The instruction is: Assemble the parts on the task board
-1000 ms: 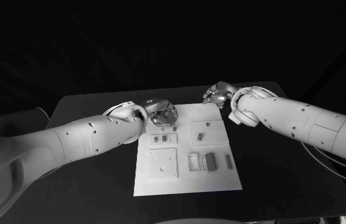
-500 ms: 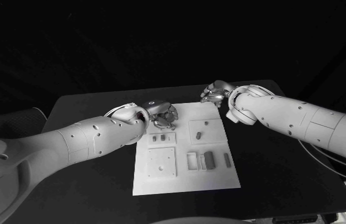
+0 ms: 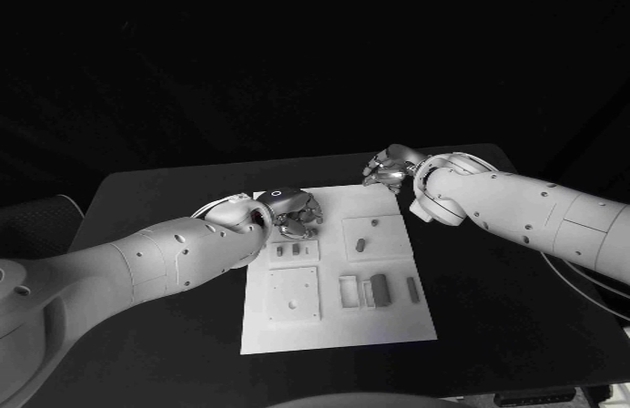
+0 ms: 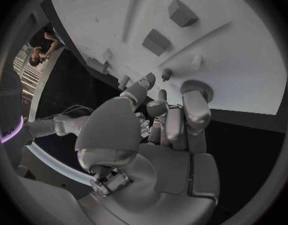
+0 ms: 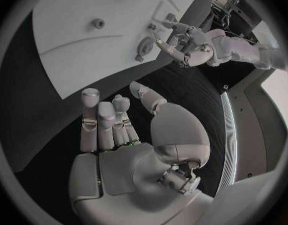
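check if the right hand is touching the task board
Apart. In the right wrist view the right hand hangs over black table, its fingers short of the task board edge.

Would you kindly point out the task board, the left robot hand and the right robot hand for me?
task board [image 3: 341,331], head view, bare near edge of the white plate.
left robot hand [image 3: 297,213], head view, middle of the hand.
right robot hand [image 5: 128,150], right wrist view, palm.

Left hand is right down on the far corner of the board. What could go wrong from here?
The left hand hangs low over the task board, its fingers close to several small loose parts; a sweep may knock them aside. The right hand hovers empty off the board's far corner, so it may cross the left hand's path.
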Controlling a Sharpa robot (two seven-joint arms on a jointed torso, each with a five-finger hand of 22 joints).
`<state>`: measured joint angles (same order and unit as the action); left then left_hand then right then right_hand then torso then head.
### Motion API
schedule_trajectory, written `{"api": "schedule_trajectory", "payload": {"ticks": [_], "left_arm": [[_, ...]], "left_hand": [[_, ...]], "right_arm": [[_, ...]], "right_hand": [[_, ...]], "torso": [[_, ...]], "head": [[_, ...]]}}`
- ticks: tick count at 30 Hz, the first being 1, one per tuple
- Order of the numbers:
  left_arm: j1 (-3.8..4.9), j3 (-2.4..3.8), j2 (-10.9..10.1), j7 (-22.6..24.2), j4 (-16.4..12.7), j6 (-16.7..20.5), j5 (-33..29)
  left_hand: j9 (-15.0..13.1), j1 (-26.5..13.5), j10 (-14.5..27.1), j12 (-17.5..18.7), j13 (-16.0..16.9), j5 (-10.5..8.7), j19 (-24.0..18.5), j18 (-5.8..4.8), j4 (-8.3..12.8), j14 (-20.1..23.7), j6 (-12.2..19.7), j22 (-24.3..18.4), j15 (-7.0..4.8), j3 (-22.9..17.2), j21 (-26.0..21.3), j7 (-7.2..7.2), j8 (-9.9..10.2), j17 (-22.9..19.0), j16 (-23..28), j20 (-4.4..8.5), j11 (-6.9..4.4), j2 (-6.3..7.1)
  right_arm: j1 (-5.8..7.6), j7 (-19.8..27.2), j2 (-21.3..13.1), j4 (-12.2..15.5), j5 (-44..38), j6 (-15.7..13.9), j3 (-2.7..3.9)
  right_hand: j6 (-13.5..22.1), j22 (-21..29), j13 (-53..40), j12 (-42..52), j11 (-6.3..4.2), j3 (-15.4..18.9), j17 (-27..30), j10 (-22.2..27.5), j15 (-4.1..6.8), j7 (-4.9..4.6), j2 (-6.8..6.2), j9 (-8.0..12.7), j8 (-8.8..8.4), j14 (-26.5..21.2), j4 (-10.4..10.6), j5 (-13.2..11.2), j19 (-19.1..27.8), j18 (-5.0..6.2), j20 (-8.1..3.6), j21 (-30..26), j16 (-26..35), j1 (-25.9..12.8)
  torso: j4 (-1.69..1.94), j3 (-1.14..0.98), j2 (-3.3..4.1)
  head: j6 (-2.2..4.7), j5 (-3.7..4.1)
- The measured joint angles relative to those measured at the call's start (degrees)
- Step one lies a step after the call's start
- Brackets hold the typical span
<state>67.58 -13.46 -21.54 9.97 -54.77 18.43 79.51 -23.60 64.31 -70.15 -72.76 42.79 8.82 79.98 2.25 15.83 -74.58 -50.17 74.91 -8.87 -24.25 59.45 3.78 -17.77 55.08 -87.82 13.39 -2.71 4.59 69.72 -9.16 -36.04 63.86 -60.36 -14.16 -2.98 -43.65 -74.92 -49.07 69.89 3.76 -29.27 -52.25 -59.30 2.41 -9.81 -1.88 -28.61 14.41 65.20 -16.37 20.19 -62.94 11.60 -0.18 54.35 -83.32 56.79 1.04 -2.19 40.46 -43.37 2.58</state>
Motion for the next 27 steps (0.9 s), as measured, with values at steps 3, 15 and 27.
{"api": "schedule_trajectory", "payload": {"ticks": [3, 15, 27], "left_arm": [[0.0, 0.02, 0.14, 0.0, 0.37, 0.2, 0.14], [-0.42, 0.04, 0.87, -0.04, 1.34, 0.26, 0.43], [-0.82, 0.05, 1.49, -0.1, 2.81, 0.3, 0.94]], "left_hand": [[0.0, 0.0, -0.01, 0.0, 0.09, 0.0, 0.0, 0.0, -0.02, 0.0, -0.19, 0.0, 0.0, -0.02, 0.0, 0.19, 0.0, 0.0, 0.0, 0.0, -0.01, 0.0], [-0.13, -0.53, 0.05, 0.22, 0.53, 0.0, 0.09, -0.03, -0.19, -0.21, -0.59, -0.06, 0.21, -0.5, 0.0, 0.6, 0.0, 0.5, 0.22, -0.1, 0.05, -0.53], [-0.18, -0.53, -0.06, 0.21, 0.81, 0.0, 0.09, -0.03, -0.17, -0.21, -0.6, -0.06, 0.22, -0.78, 0.0, 0.6, 0.0, 0.74, 0.44, -0.1, 0.32, -0.53]], "right_arm": [[0.0, -0.01, -0.01, 0.01, 0.0, -0.02, 0.0], [0.01, -0.01, 0.01, 0.04, 0.01, -0.07, 0.01], [0.03, -0.02, -0.19, 0.23, 0.01, -0.13, 0.01]], "right_hand": [[0.0, 0.0, 0.0, 0.0, 0.0, 0.0, 0.0, 0.0, 0.0, 0.01, 0.0, 0.0, 0.0, 0.0, 0.0, 0.0, -0.13, 0.0, -0.12, 0.0, 0.0, 0.0], [0.02, 0.0, 0.0, 0.0, 0.0, 0.0, 0.0, 0.0, 0.0, -0.02, 0.0, 0.0, 0.0, 0.0, 0.0, 0.0, -0.25, 0.0, -0.05, 0.0, 0.0, 0.0], [0.08, 0.0, 0.0, 0.0, 0.0, 0.0, 0.0, 0.0, 0.0, -0.08, 0.0, -0.01, 0.0, 0.0, 0.0, 0.0, -0.24, 0.0, -0.04, 0.0, 0.0, 0.0]], "torso": [[0.0, -0.02, 0.01], [-0.04, -0.09, -0.08], [-0.03, -0.07, -0.04]], "head": [[-0.13, 0.01], [-0.43, 0.1], [-0.72, 0.37]]}}
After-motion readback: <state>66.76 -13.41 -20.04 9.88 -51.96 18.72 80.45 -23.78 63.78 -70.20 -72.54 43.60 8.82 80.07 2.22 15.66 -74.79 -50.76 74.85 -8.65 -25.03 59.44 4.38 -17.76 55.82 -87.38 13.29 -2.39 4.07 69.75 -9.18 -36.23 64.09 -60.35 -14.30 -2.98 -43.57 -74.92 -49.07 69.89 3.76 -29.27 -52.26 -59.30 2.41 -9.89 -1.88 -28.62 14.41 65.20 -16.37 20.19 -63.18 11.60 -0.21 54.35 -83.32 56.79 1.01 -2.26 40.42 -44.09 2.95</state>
